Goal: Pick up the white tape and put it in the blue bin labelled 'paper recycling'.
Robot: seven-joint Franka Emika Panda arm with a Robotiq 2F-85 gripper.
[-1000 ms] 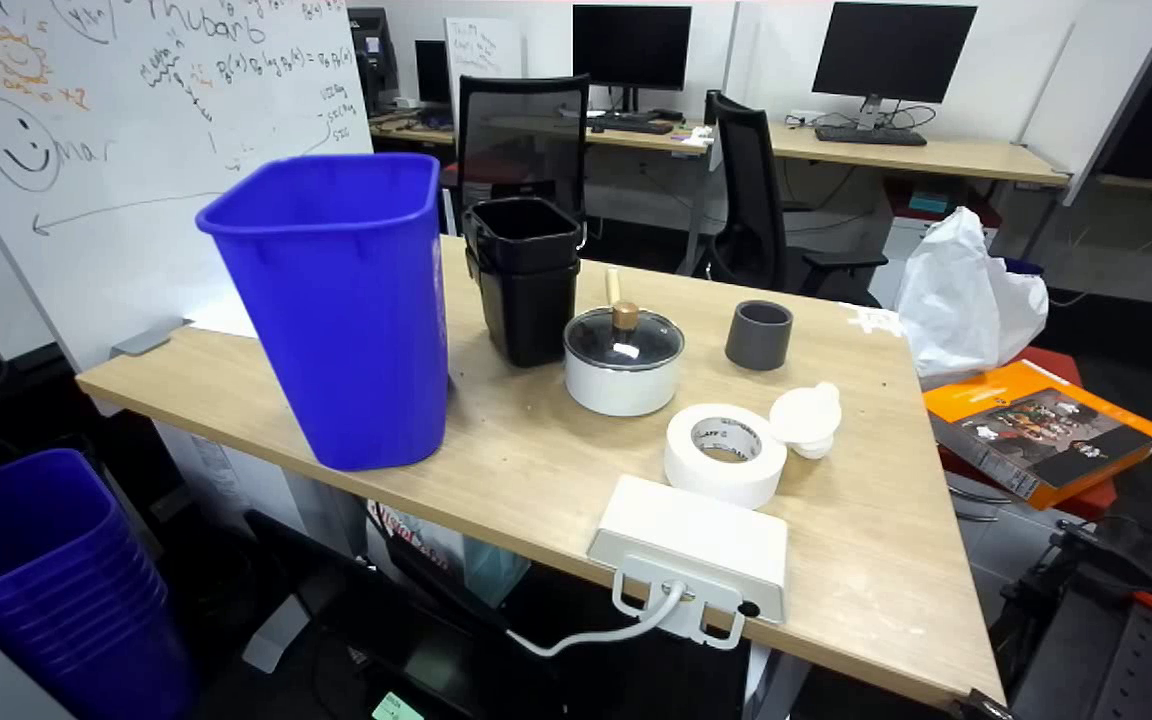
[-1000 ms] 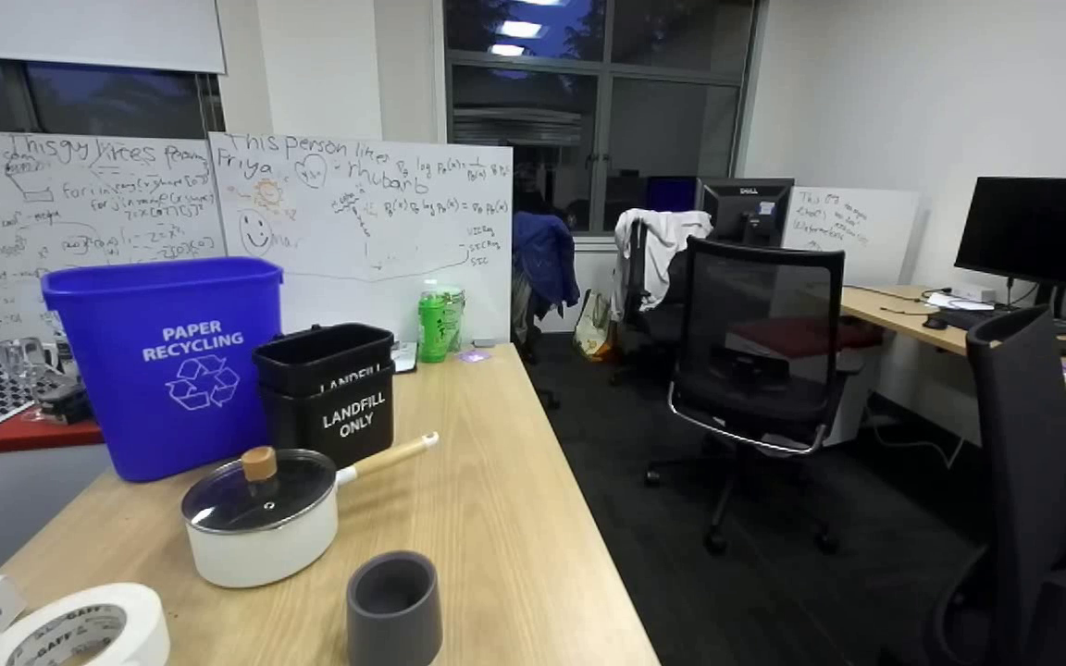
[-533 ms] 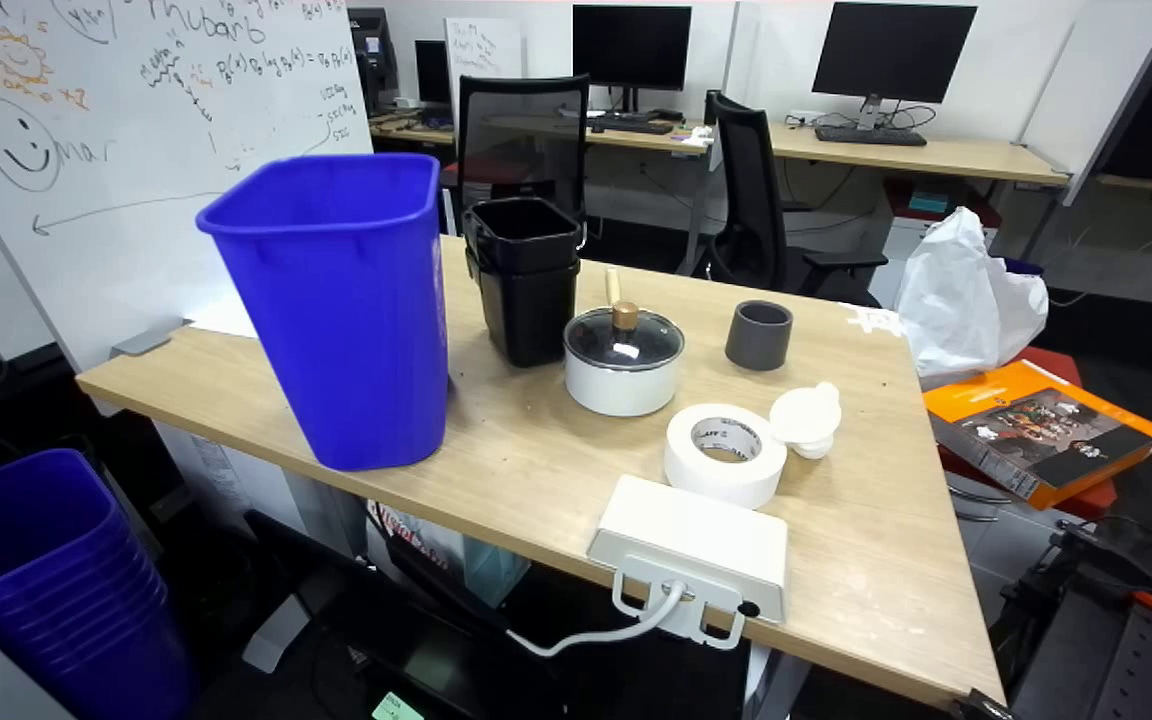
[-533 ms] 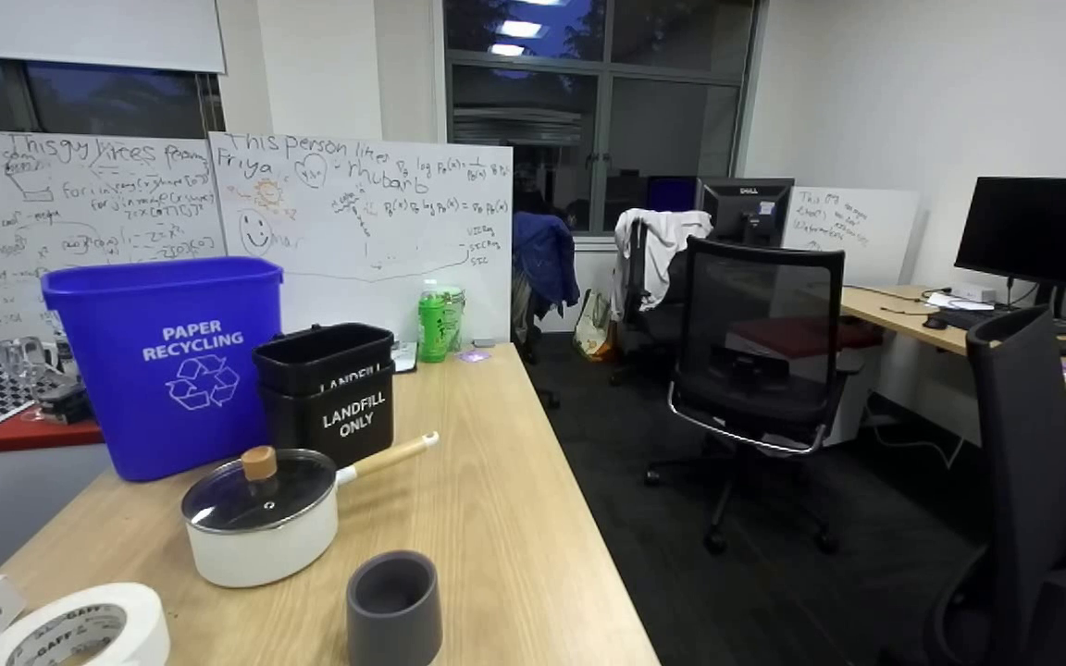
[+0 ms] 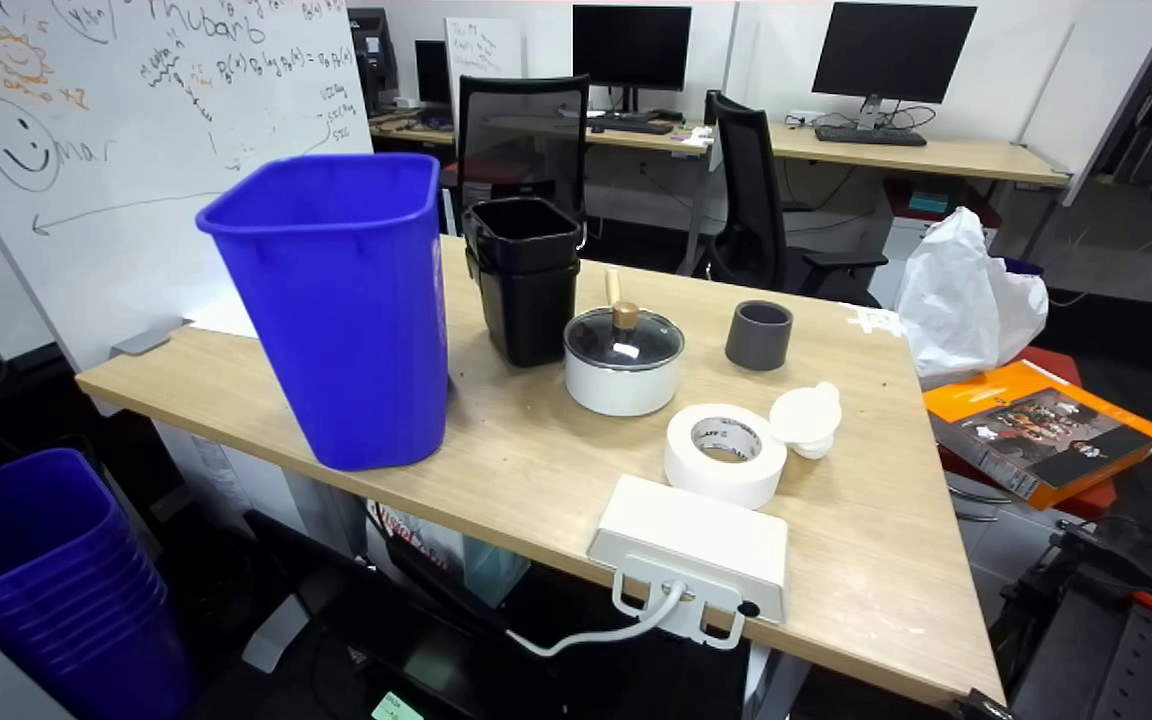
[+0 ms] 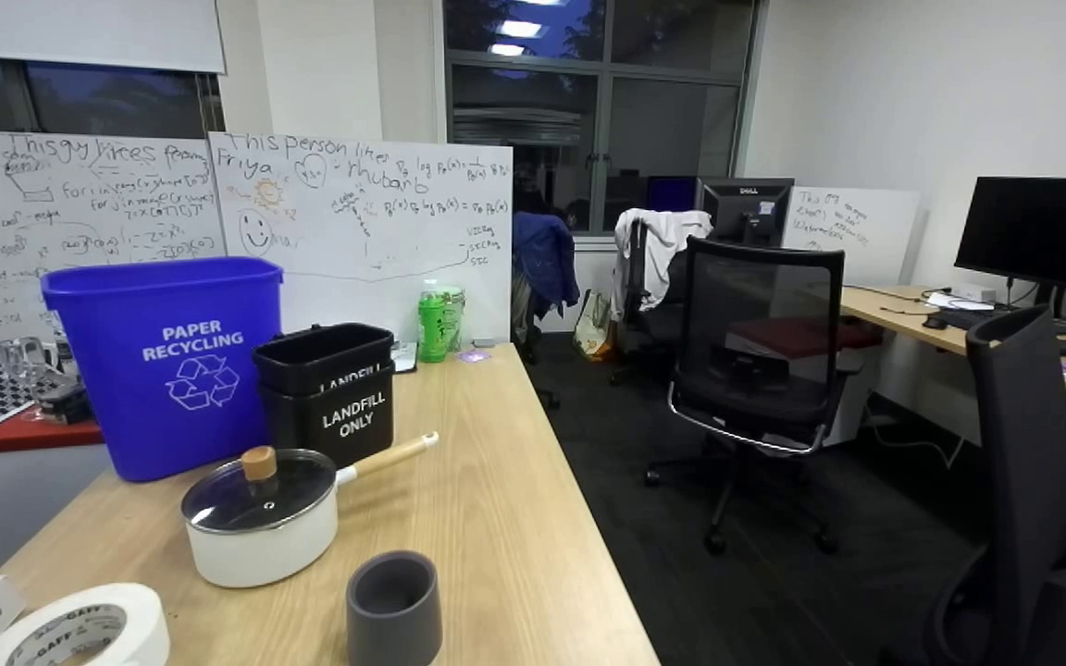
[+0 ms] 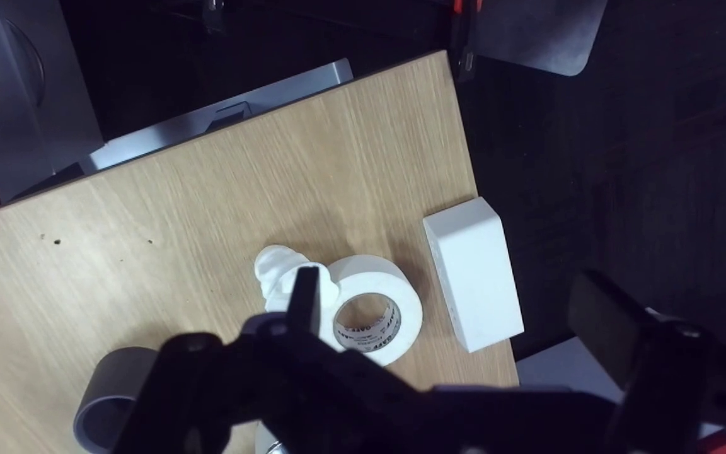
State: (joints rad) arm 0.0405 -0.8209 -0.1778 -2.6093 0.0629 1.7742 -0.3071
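Wrist view: gripper point(image 7: 450, 310) spread wide.

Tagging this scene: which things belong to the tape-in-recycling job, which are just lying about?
Job:
white ring-shaped tape roll
tall blue plastic PAPER RECYCLING bin
open black gripper

Lying about:
stacked black plastic LANDFILL bins
round white pot with glass lid
dark grey cylindrical cup
white rectangular box
nested blue plastic bins
white lumpy object, unidentified

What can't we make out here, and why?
Tape: in an exterior view, cut off by bottom edge.
Blue bin: floor hidden by its walls in both exterior views.
Upper black bin: lettering partly behind lower bin in an exterior view.
Small white thing: identity unclear, partly behind the fingers in wrist view.
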